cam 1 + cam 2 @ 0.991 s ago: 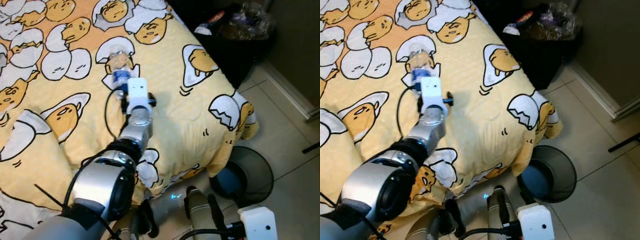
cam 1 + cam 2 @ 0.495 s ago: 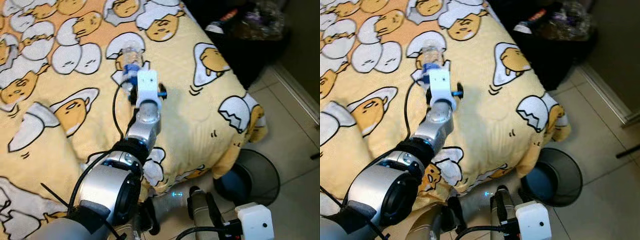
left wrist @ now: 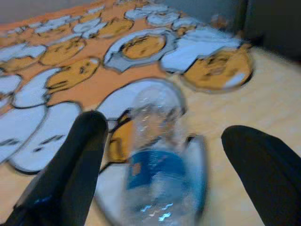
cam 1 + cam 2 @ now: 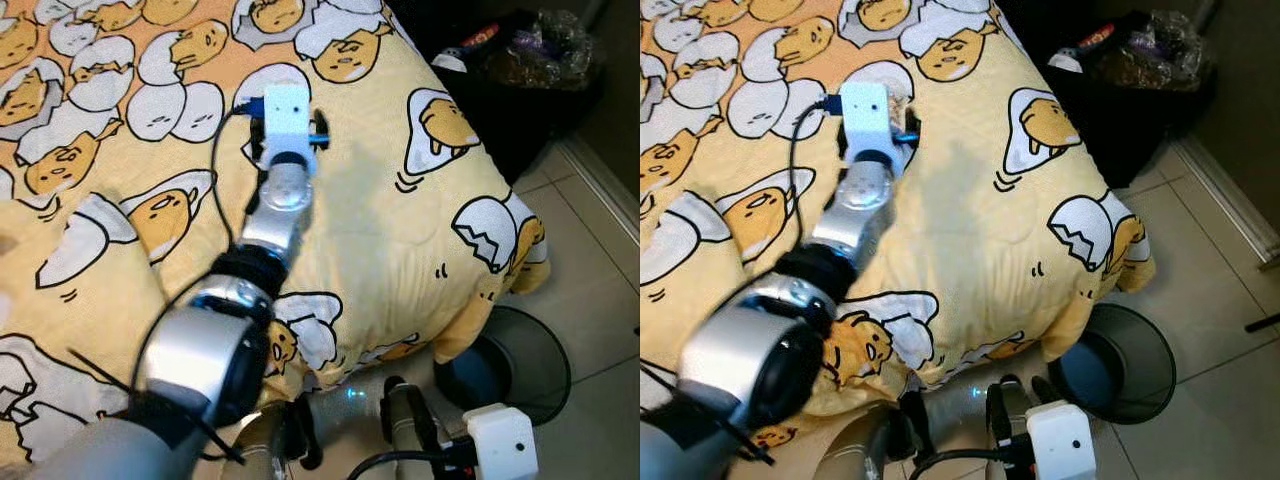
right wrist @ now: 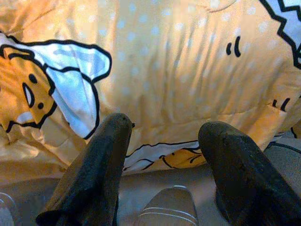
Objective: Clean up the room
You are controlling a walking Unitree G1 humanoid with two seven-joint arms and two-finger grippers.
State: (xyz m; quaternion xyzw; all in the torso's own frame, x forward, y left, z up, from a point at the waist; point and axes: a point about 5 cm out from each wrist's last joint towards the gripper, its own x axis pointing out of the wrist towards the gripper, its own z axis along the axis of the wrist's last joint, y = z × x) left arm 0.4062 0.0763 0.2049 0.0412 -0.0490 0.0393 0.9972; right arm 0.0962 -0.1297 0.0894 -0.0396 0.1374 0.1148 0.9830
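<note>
From my head cameras I saw my left arm stretched out over the yellow egg-print duvet (image 4: pixel 400 250), its white wrist block covering the bottle and my left gripper (image 3: pixel 171 169) beyond it, while a black mesh wastebasket (image 4: pixel 520 355) stood on the tiled floor just beside the bed's corner and a dark bag of rubbish (image 4: pixel 520 70) sat well apart at the far side. My right arm hung idle low by my body, its white wrist block (image 4: pixel 500 445) at the bottom of the frame. In my left wrist view the clear plastic water bottle (image 3: pixel 157 165) with a blue label lay on the duvet between my two black fingers (image 3: pixel 70 169), which were spread wide on either side of it and not yet touching it. To do the grasp well, I judged I should push a little further so the fingers bracketed the labelled body rather than the neck, then close gently, since thin plastic on a soft quilt could crumple or roll away. In my right wrist view my right gripper (image 5: pixel 162 165) had its fingers parted on nothing, facing the duvet's hanging edge.
</note>
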